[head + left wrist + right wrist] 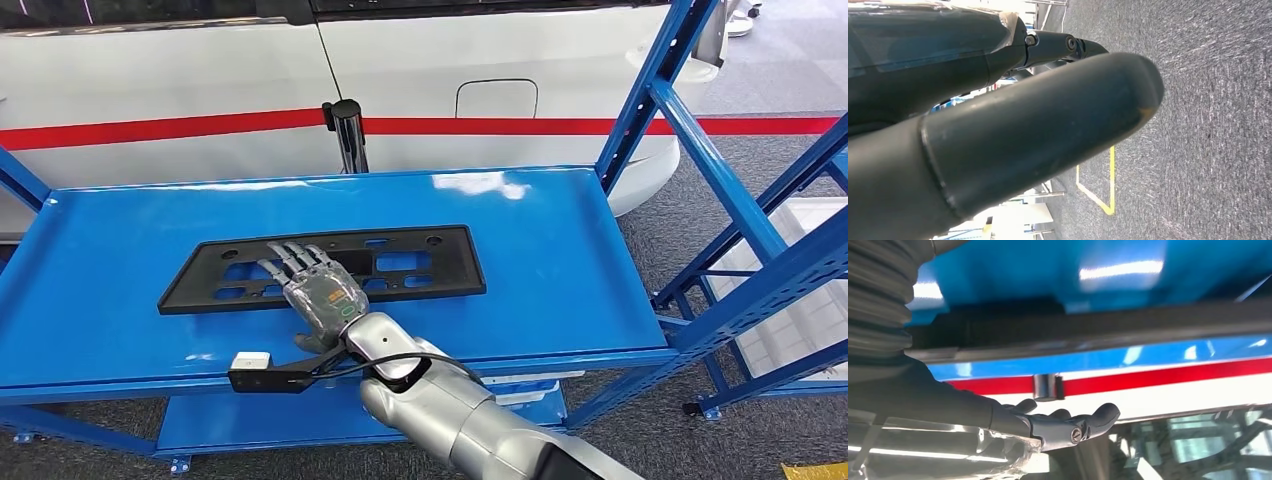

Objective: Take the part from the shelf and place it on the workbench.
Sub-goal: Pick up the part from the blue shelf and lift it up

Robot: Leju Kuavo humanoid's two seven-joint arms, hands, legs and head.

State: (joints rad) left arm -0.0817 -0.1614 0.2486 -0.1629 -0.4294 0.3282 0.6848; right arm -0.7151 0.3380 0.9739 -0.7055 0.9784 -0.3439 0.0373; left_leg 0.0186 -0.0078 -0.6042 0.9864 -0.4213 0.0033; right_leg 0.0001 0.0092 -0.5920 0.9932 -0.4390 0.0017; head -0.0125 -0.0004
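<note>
The part is a flat black rectangular frame with cut-outs (420,262), lying flat on the blue top shelf (560,260). My right hand (318,290) is stretched palm down over the frame's left-middle, with its fingers straight and spread and its thumb near the frame's near edge. In the right wrist view the part (1098,327) is a dark bar against the blue surface. There my right hand (1058,425) has its fingers extended, with a gap between them and the part. My left hand (1048,45) hangs over the grey carpet, its fingers largely hidden.
A white vehicle body stands right behind the shelf, with a black post (347,130) holding a red barrier belt at the shelf's far edge. Blue uprights and braces (720,170) rise at the right. A lower blue shelf (250,420) sits underneath. Yellow floor tape (1098,200) marks the carpet.
</note>
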